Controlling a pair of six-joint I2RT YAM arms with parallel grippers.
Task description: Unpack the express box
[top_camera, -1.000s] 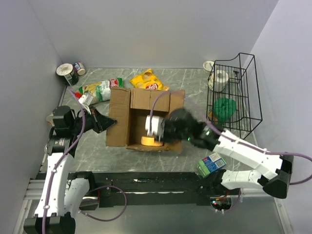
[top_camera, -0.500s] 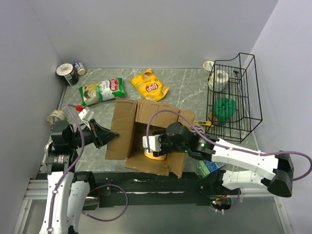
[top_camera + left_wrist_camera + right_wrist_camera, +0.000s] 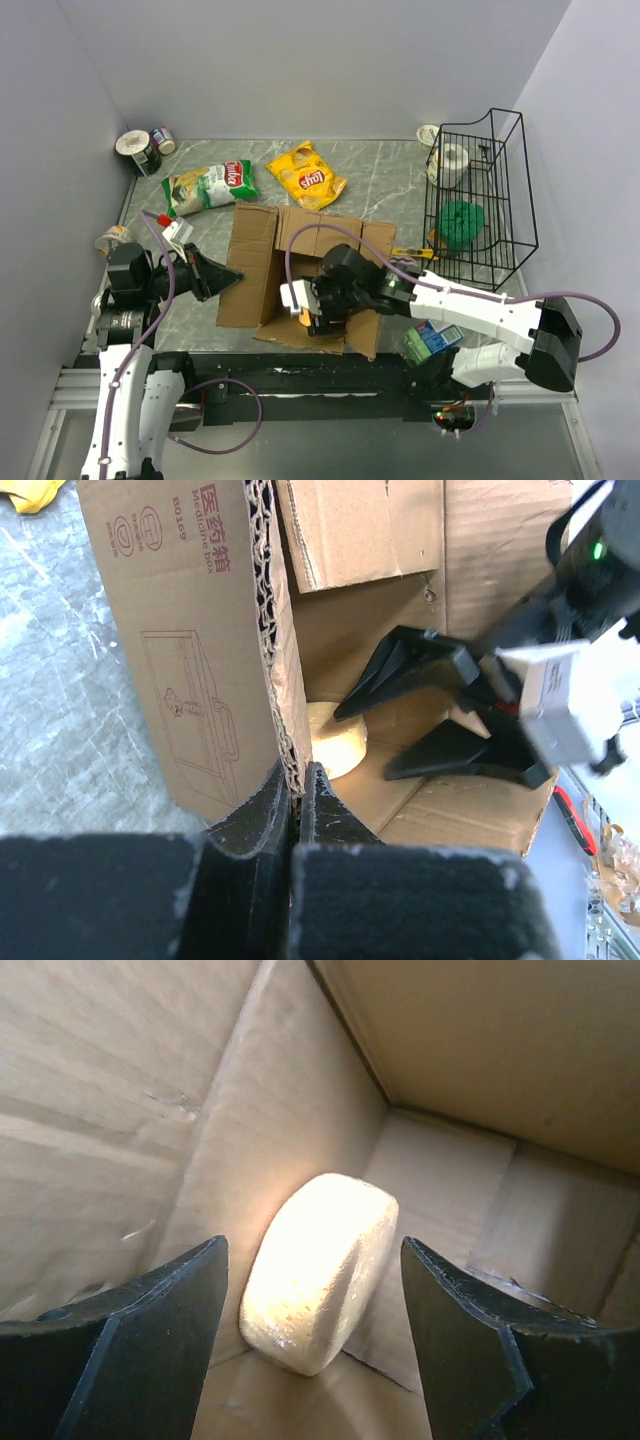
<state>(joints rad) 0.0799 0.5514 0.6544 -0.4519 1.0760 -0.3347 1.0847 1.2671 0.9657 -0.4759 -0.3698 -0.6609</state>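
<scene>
- One grey marbled table point(image 3: 380, 165), carrying everything listed.
- One express box point(image 3: 252, 262), brown corrugated cardboard, at the table's near middle between the two arms, flaps open; printed line drawing and red characters on the outer left wall point(image 3: 170, 630); bare cardboard inside point(image 3: 130, 1080).
- One black wire basket point(image 3: 503, 215), at the right edge, well apart from the carton.
- One right gripper point(image 3: 310, 300), reached down inside the carton; jaws spread wide either side of the roll point(image 3: 312, 1290), holding nothing.
- One left gripper point(image 3: 295, 790), fingers pinched tight on the upper edge of the carton's left wall.
- Two crisp bags beyond the carton: green bag point(image 3: 210, 187), yellow bag point(image 3: 307, 175).
- One green-blue packet point(image 3: 430, 338), near the right arm's base.
- One pale yellow roll point(image 3: 320, 1270), on edge in the carton's bottom corner.
</scene>
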